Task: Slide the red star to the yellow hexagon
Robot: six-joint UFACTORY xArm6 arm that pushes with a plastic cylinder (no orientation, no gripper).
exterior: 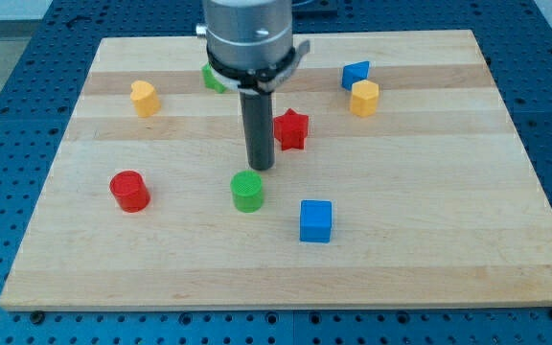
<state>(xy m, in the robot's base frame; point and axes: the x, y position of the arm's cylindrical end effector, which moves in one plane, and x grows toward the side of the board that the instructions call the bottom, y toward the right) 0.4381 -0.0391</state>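
Note:
The red star (291,129) lies near the middle of the wooden board. The yellow hexagon (363,98) stands up and to the right of it, just below a blue block (356,74). My tip (261,167) is on the board just left of and slightly below the red star, close to it, and just beyond the green cylinder (247,191). I cannot tell if the rod touches the star.
A red cylinder (129,191) sits at the left, a yellow block (144,98) at the upper left, a blue cube (315,220) below centre. A green block (214,78) is partly hidden behind the arm. The board's edge (286,305) runs along the bottom.

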